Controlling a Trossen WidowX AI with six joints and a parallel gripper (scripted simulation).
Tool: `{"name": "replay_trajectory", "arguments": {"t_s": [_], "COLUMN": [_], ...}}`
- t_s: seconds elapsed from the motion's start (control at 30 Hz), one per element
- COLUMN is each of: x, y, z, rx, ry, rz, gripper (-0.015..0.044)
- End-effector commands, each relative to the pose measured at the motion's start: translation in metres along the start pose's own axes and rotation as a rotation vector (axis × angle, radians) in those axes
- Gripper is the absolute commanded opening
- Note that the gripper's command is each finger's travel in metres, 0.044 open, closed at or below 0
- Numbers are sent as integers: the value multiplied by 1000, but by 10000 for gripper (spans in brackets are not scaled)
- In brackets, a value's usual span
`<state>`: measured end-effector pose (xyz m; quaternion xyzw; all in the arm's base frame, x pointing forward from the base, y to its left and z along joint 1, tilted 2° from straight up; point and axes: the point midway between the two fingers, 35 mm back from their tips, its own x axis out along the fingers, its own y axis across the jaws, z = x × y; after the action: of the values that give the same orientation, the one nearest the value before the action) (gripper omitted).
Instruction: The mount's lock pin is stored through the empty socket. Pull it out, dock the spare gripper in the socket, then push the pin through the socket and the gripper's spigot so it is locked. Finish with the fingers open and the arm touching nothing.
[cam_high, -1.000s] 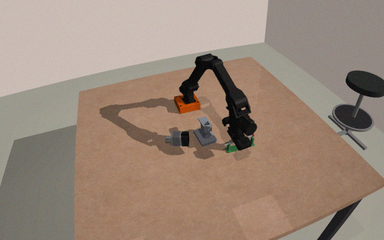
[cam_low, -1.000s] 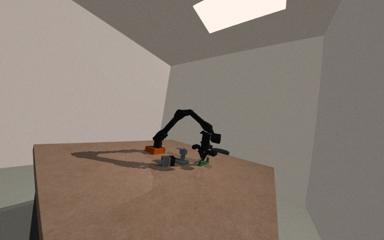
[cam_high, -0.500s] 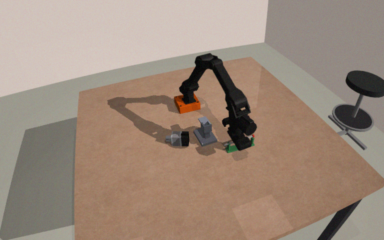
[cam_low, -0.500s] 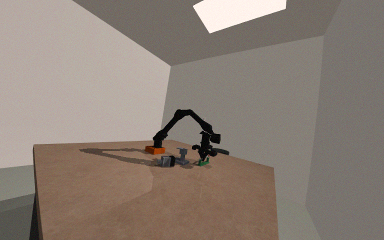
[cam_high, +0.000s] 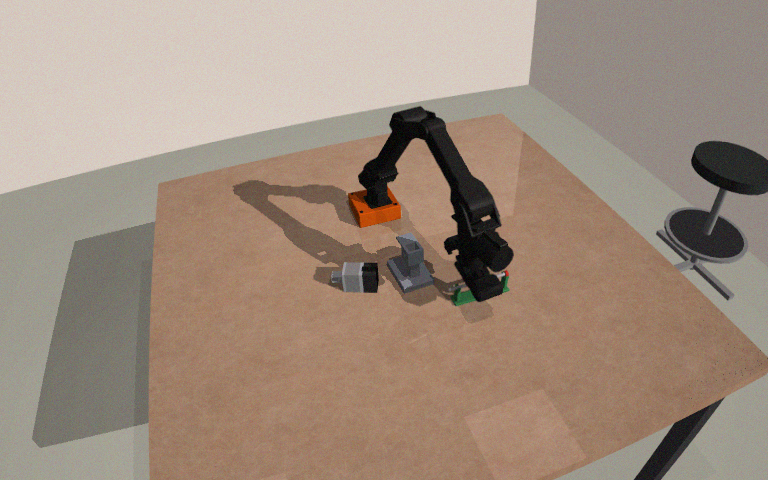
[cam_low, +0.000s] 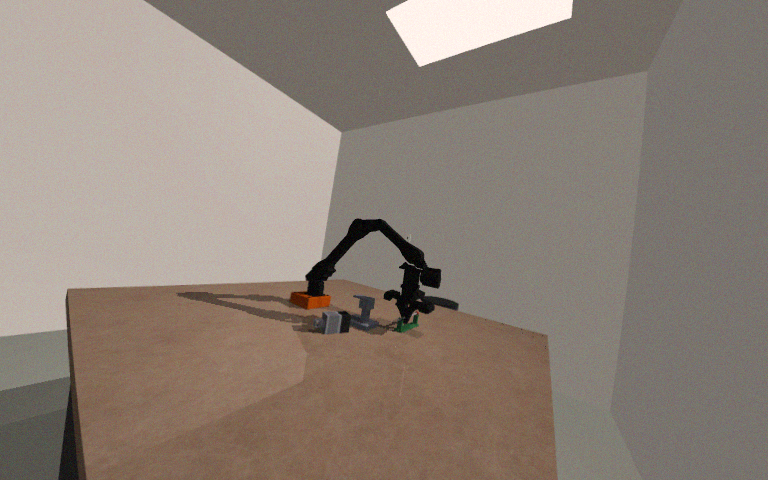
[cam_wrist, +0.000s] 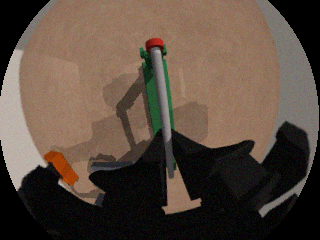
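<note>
The lock pin, a grey rod (cam_wrist: 161, 90) with a red head (cam_high: 506, 273) (cam_low: 417, 312) (cam_wrist: 154, 44), lies lengthwise over the green rack (cam_high: 465, 297) (cam_low: 406, 327) (cam_wrist: 151, 95), its head at the far upright. Whether it rests in both uprights is unclear. My gripper (cam_high: 477, 289) (cam_low: 406, 321) (cam_wrist: 164, 131) points down, shut on the pin; in the top view the hand hides the contact. The blue-grey mount (cam_high: 404, 280) (cam_low: 367, 308) stands left of the rack, its square socket (cam_high: 413, 249) open and no pin through it. The spare gripper (cam_high: 353, 277) (cam_low: 333, 323), grey and black, lies on its side left of the mount, spigot pointing left.
The arm's orange base (cam_high: 378, 215) (cam_low: 310, 300) (cam_wrist: 62, 168) stands behind the mount. The mount's socket is close beside my hand. A black stool (cam_high: 730, 166) stands on the floor beyond the table's right edge.
</note>
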<state>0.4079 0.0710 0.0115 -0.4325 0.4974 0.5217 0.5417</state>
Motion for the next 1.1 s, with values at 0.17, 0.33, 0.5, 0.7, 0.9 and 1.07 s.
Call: {"name": "replay_trajectory", "arguments": {"t_s": [0.17, 0.33, 0.5, 0.7, 0.9, 1.07], "x": [0, 0, 0, 0, -13, -21], "y": [0, 0, 0, 0, 3, 6], "z": [0, 0, 0, 0, 1, 2], "rx": [0, 0, 0, 0, 2, 4], "ry": [0, 0, 0, 0, 2, 5], "rz": [0, 0, 0, 0, 13, 27], "gripper": [0, 26, 157, 315, 440, 440]}}
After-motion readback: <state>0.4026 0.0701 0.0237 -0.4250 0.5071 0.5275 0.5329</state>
